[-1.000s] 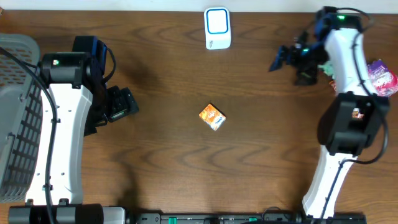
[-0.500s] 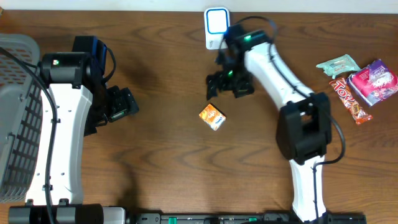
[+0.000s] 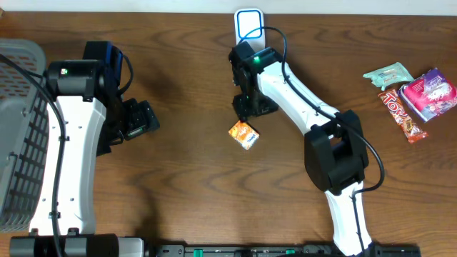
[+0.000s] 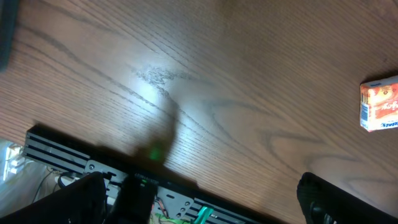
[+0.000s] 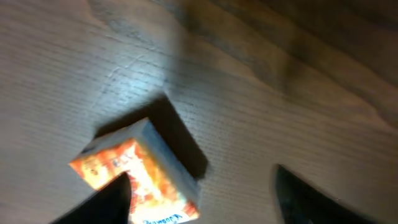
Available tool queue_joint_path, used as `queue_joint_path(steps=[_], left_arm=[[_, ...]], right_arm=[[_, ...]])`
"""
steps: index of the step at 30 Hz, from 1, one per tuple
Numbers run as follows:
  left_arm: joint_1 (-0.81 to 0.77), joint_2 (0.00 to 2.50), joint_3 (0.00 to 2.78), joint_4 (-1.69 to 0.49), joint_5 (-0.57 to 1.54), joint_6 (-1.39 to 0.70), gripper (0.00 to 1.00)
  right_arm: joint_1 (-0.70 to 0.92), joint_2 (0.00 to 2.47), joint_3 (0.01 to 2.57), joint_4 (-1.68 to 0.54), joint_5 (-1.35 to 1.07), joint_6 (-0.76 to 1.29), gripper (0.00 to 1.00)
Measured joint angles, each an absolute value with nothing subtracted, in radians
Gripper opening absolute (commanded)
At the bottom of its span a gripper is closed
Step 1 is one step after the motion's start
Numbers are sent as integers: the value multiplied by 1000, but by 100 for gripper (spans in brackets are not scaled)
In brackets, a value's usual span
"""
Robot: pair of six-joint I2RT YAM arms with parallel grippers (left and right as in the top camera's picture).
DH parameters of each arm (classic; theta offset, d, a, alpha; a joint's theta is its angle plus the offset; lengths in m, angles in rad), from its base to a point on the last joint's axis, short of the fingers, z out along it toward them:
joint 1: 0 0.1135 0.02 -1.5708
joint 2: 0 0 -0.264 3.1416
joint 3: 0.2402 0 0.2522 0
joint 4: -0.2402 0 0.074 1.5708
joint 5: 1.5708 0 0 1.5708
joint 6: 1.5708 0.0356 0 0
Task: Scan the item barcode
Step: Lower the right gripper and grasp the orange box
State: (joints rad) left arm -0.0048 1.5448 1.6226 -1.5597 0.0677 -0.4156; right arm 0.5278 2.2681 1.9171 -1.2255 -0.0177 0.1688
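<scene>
The item, a small orange and white box [image 3: 243, 133], lies on the wooden table near the middle. My right gripper [image 3: 248, 113] hovers just behind it, open. In the right wrist view the box [image 5: 140, 177] lies close against the left finger [image 5: 102, 202], while the right finger [image 5: 311, 199] stands well clear of it. The white scanner [image 3: 249, 25] with its blue-rimmed window stands at the back edge, partly hidden by the right arm. My left gripper [image 3: 146, 118] is open over bare table at the left, far from the box [image 4: 379, 104].
A grey basket [image 3: 18, 135] fills the left edge. Several snack packets [image 3: 410, 93] lie at the far right. A black rail [image 4: 62, 155] runs along the table's front edge in the left wrist view.
The right arm has swung from the far right, by the snack packets, across to the centre and down over the box. The left arm has not moved.
</scene>
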Motion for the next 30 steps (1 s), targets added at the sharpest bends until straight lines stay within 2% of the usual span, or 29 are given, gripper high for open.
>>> queue_joint_path(steps=[15,18,21,23,28,30], left_arm=[[-5,1545,1623,-1560,68,-416,98],[-5,1545,1623,-1560,68,-416,98],[-5,1545,1623,-1560,68,-416,98],[-5,1545,1623,-1560,68,-416,98],[-5,1545,1623,-1560,68,-416,98],[-5,1545,1623,-1560,68,-416,98]], right_arm=[[535,2268,1824,-1207,-72,90,67],[536,2268,1822,-1205,-106,61,63],[536,2268,1802,-1178,-126,41,53],[536,2268,1777,-1146,-143,35,43],[537,2238,1711,-1071,-207,36,1],[539,2228,1699,-1060,-214,56,1]])
